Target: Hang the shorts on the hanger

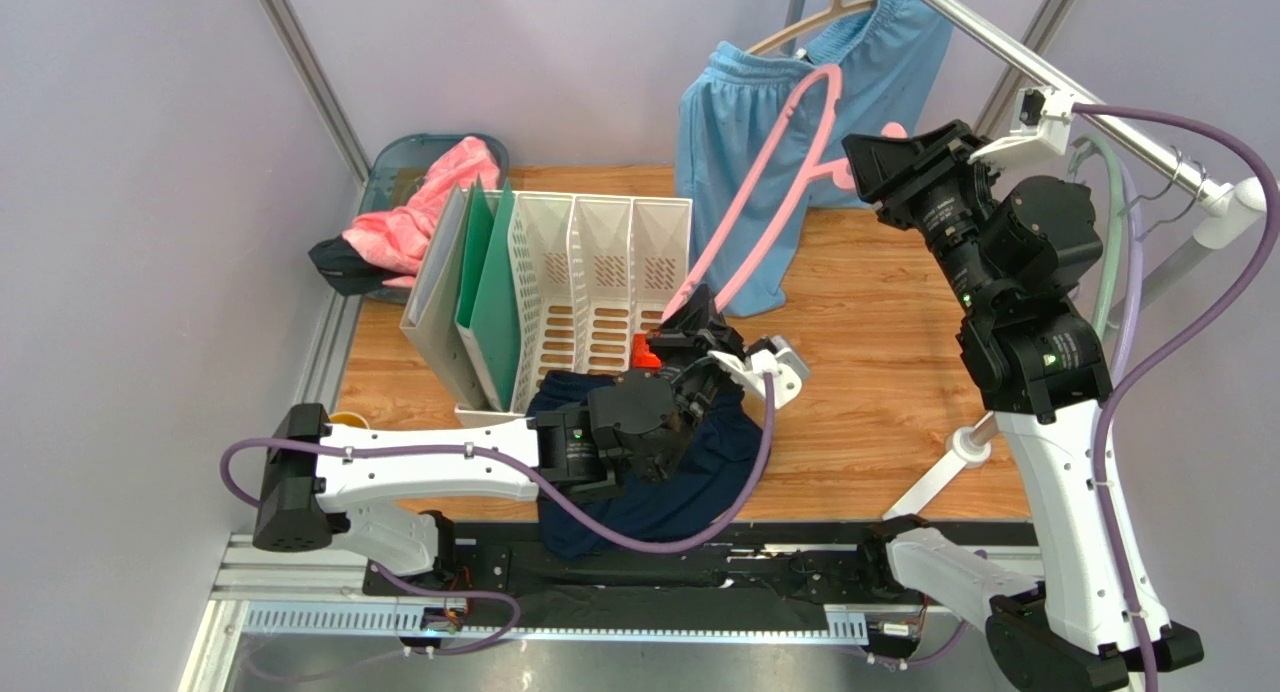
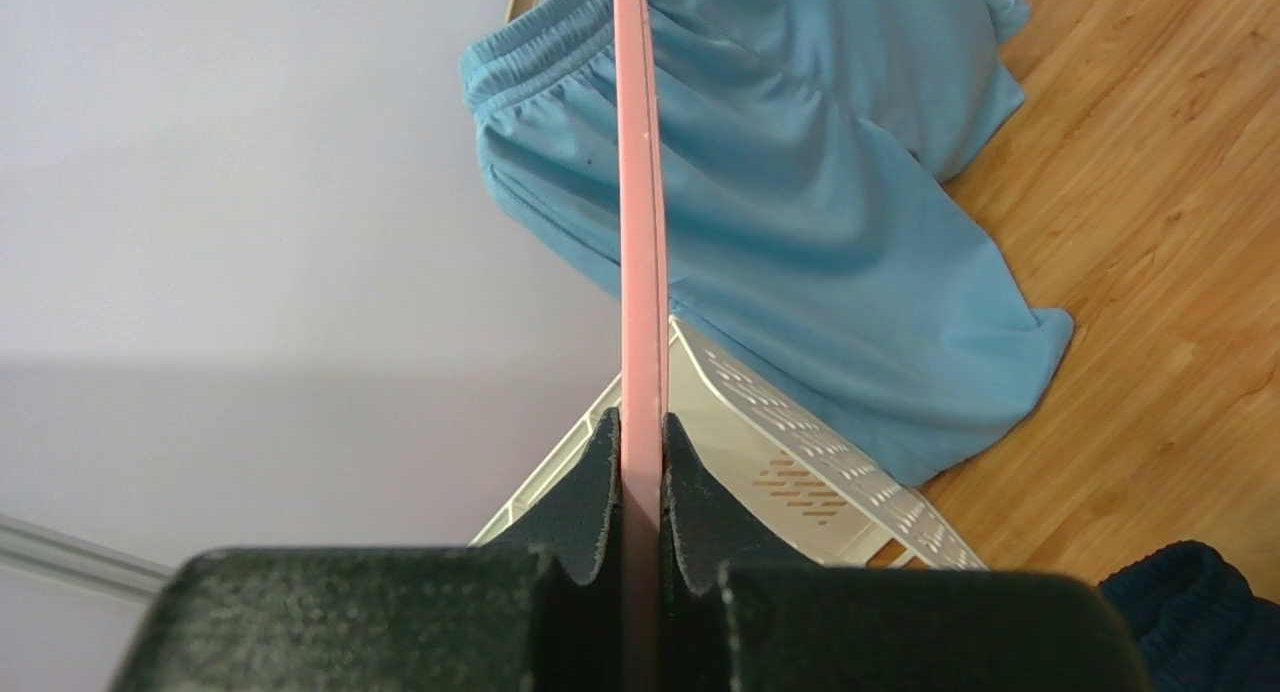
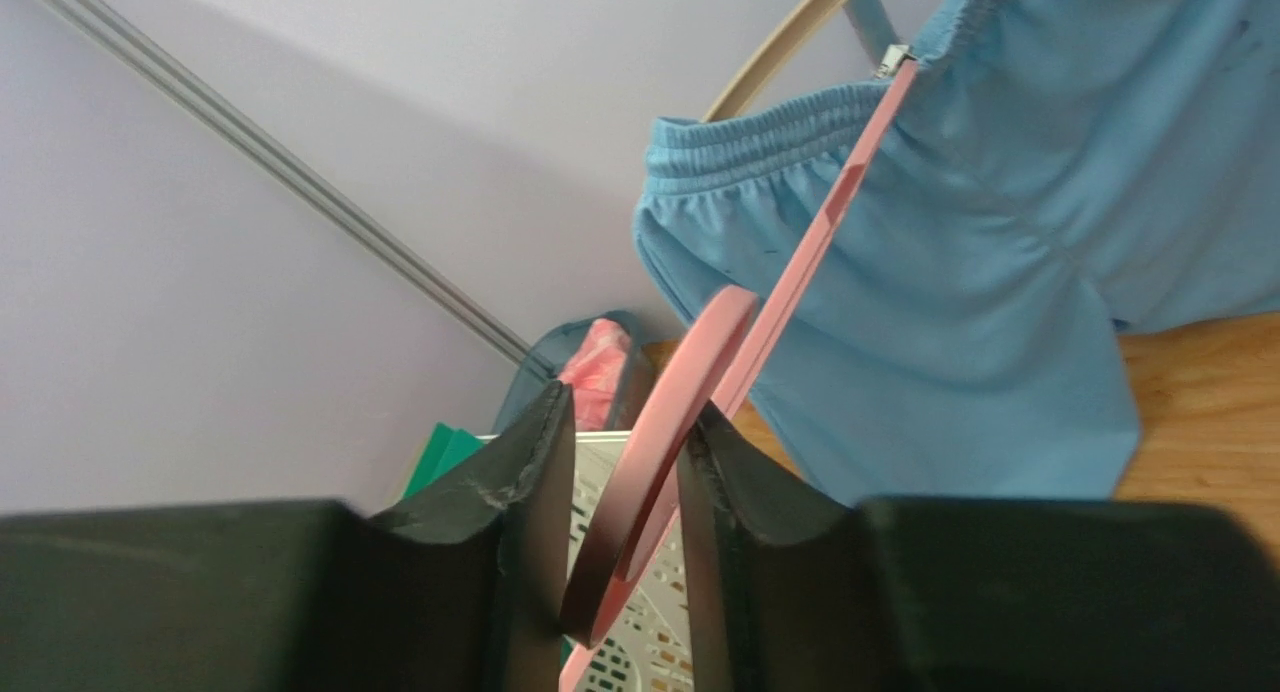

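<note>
The pink hanger [image 1: 759, 182] is held slanted in the air above the table, one end low and the hook high on the right. My left gripper [image 1: 688, 320] is shut on its lower end; in the left wrist view the thin pink bar [image 2: 639, 197] runs straight up from between the closed pads [image 2: 601, 482]. My right gripper [image 1: 879, 155] is open around the curved hook [image 3: 684, 385], which leans on the right finger with a gap on the left. The navy shorts [image 1: 661, 475] lie bunched at the table's near edge under my left arm, one corner showing in the left wrist view [image 2: 1187, 602].
Light blue shorts [image 1: 751, 137] hang on a wooden hanger [image 1: 812, 17] from the metal rail [image 1: 1082, 100] at the back right. A white file rack [image 1: 601, 272] with green folders stands left of centre. A pink cloth [image 1: 421, 212] lies in a bin at the back left.
</note>
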